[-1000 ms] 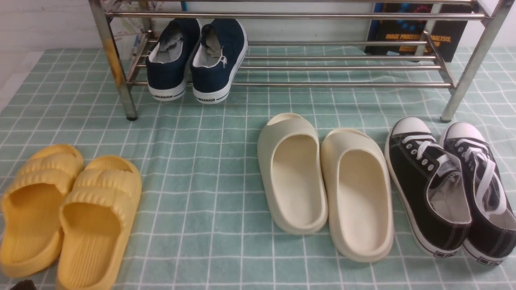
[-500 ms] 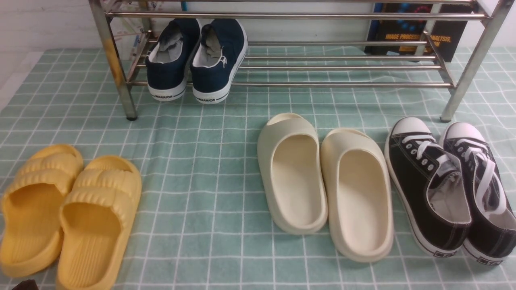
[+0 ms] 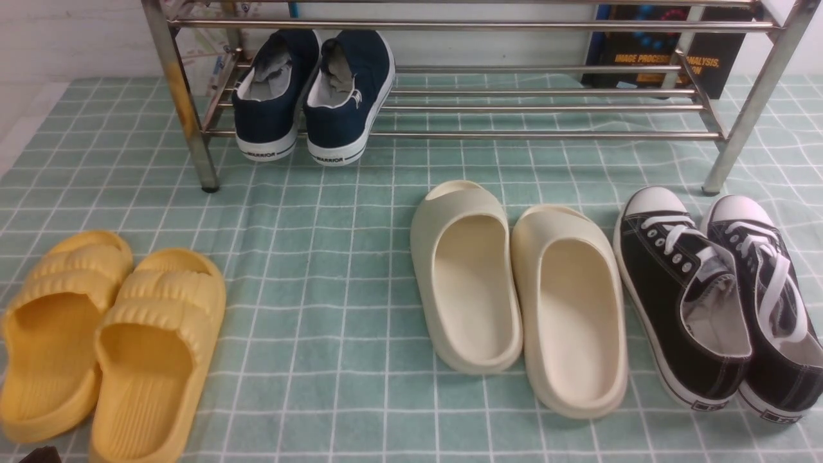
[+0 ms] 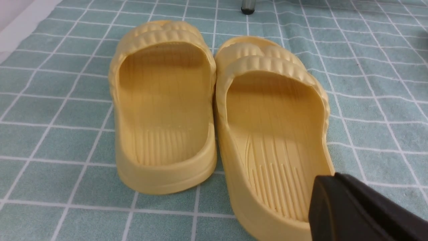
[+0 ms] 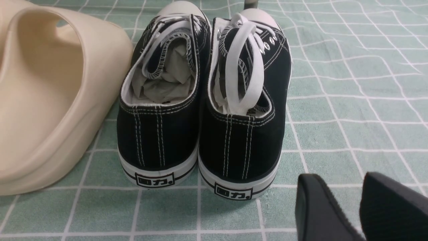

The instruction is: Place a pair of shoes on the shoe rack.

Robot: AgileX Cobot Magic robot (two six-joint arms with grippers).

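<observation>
The pair of shoes, two navy slip-ons [image 3: 267,96] [image 3: 350,96] with white soles, sits side by side on the lowest bars of the shoe rack [image 3: 514,135], at its left end, heels towards me. My left gripper [image 4: 329,177] is shut with nothing in it. It hovers above the heel of a yellow slide [image 4: 274,134], far from the rack. My right gripper [image 5: 342,182] is open over bare cloth, just behind a pair of black lace-up sneakers [image 5: 204,127]. Only a dark corner of the left gripper [image 3: 38,454] shows in the front view.
On the green checked cloth [image 3: 334,257] in front of the rack lie yellow slides [image 3: 109,341] at left, cream slides [image 3: 514,289] in the middle and black sneakers [image 3: 714,296] at right. A dark book [image 3: 662,51] leans behind the rack's right end.
</observation>
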